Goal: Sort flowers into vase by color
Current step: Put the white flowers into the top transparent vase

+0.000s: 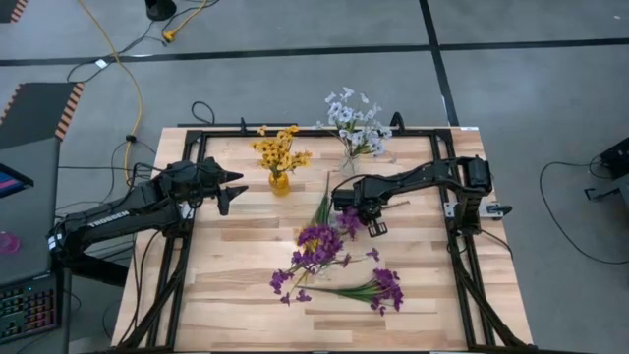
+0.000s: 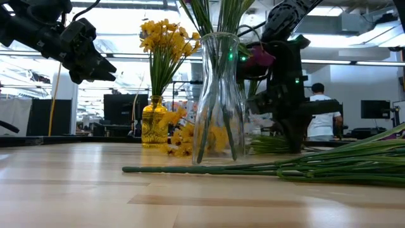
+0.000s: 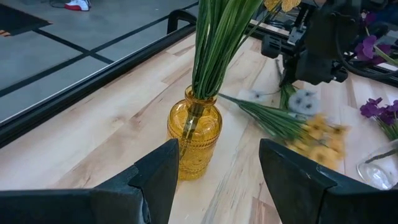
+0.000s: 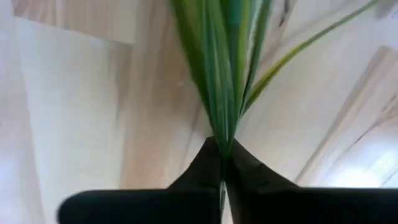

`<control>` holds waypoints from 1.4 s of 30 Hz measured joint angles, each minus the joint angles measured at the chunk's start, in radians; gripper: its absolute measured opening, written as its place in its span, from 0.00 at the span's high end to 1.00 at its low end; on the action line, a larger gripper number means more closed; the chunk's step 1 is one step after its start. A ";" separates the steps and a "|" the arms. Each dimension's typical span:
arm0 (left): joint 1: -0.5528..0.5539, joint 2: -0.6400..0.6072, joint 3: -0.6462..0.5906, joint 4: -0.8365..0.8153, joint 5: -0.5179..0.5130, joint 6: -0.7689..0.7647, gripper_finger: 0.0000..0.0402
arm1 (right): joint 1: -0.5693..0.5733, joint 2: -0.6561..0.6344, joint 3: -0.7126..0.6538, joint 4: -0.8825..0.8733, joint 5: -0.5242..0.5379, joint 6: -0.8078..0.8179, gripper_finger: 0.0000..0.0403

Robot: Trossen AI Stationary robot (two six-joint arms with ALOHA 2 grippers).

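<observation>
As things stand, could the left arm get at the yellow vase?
Probably yes. The left gripper hangs with jaws open just short of the yellow vase, bare table between them. The right gripper, shut on a purple flower, is off to the side.

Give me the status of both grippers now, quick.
Left gripper: jaws open, holding nothing, hanging near the yellow vase.
Right gripper: jaws shut on the green stems of a purple flower sprig.

Even overhead light on the worktop (image 1: pixel 246 265); bright backlit windows glare low; the right wrist's stems (image 4: pixel 217 68) are blurred.
</observation>
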 joint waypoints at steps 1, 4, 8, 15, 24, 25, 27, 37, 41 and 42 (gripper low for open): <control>0.000 0.000 0.000 0.000 0.000 0.000 0.48 | 0.003 0.000 0.000 -0.012 0.000 0.018 0.94; 0.000 0.000 0.000 0.000 0.000 0.000 0.48 | 0.014 0.000 0.000 -0.060 0.000 0.058 0.94; 0.000 0.000 0.000 0.000 0.000 0.000 0.48 | 0.044 0.000 0.000 -0.127 0.001 0.089 0.94; 0.000 0.000 0.000 0.000 0.000 0.000 0.48 | 0.109 0.000 0.026 -0.287 0.029 0.162 0.93; 0.000 0.000 0.000 0.000 0.000 0.000 0.48 | 0.183 -0.001 0.128 -0.535 0.176 0.276 0.93; 0.000 0.000 0.000 0.000 0.000 0.000 0.48 | 0.190 -0.001 0.137 -0.558 0.190 0.292 0.93; 0.000 0.000 0.000 0.000 0.000 0.000 0.48 | 0.204 -0.001 0.150 -0.597 0.227 0.322 0.93; 0.000 0.000 0.000 0.000 0.000 0.000 0.48 | 0.271 -0.057 0.176 -0.619 0.331 0.381 0.93; 0.000 0.000 0.000 0.001 0.000 -0.001 0.48 | 0.299 -0.129 0.176 -0.619 0.359 0.402 0.93; 0.000 0.000 0.000 0.001 0.000 -0.001 0.48 | 0.304 -0.151 0.176 -0.619 0.367 0.404 0.93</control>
